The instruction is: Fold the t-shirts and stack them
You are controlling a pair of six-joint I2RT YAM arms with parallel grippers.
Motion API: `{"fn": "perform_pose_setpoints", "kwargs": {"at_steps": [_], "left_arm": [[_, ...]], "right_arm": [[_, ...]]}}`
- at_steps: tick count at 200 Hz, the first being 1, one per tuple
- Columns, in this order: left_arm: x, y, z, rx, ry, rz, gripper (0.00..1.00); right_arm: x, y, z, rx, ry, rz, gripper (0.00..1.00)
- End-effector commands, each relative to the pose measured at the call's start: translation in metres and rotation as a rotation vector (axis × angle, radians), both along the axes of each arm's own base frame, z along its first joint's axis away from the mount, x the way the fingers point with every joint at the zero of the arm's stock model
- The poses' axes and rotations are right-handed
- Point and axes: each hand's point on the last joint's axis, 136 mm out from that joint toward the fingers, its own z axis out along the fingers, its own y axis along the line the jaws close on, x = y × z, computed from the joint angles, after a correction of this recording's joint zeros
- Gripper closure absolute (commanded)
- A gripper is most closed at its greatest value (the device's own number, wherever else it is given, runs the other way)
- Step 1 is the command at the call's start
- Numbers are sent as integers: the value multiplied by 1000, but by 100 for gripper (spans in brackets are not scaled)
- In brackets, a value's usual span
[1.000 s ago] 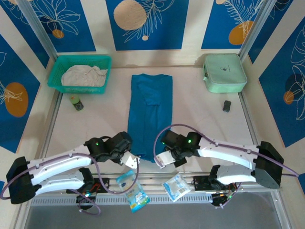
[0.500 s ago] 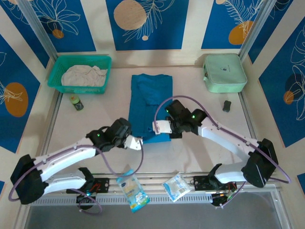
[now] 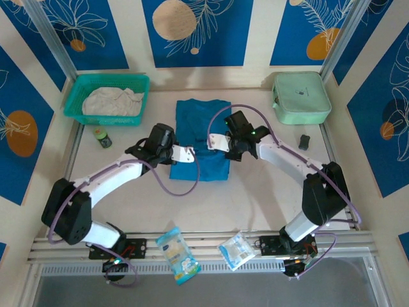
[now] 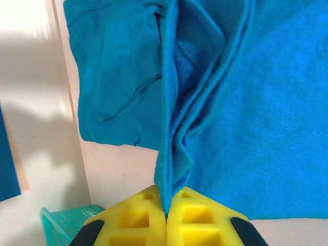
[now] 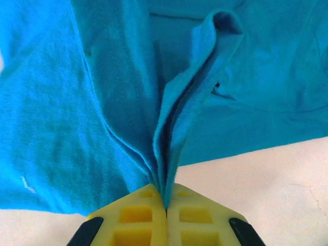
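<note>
Teal mesh basket [image 3: 102, 119] at far left, off-white t-shirt [image 3: 114, 100] inside.

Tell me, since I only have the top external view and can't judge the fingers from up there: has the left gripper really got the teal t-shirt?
Observer: Yes. In the left wrist view the left gripper is shut on a pinched ridge of the teal t-shirt, its pads meeting on the cloth.
Operator: And the right one?
Observer: The right gripper is also shut on the shirt, clamping a doubled fold that runs away from its pads.
Operator: One layer or more?
Observer: More. The left wrist view shows several edges bunched in that ridge.
</note>
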Motion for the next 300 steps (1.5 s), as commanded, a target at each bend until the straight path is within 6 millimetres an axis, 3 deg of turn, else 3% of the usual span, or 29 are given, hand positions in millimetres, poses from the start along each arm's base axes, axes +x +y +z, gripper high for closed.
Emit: {"fn": "perform_pose_setpoints", "kwargs": {"at_steps": [1, 140, 155, 172, 194, 210, 243, 257, 278, 300], "left_arm": [[16, -9, 1, -29, -10, -32, 100], [66, 4, -57, 5, 27, 82, 100], [72, 8, -58, 11, 19, 107, 95], [78, 13, -57, 17, -3, 135, 84], [89, 19, -47, 15, -58, 187, 80], [99, 22, -34, 5, -112, 228, 62], [114, 28, 3, -39, -230, 298, 52], [117, 31, 22, -66, -284, 322, 50], [110, 33, 44, -101, -322, 317, 49], [87, 32, 57, -144, -316, 230, 51]], "right_arm": [[25, 4, 9, 36, -54, -31, 100], [100, -4, -44, -10, -74, -118, 100], [107, -4, -50, -12, -79, -139, 100], [115, -5, -55, -10, -78, -180, 92], [128, -9, -56, 3, -100, -251, 77], [136, -12, -50, 24, -125, -304, 69], [148, -17, -20, 88, -202, -373, 44], [149, -19, -5, 117, -225, -386, 41], [138, -17, 19, 180, -238, -348, 40], [104, -8, 30, 193, -249, -143, 40]]}}
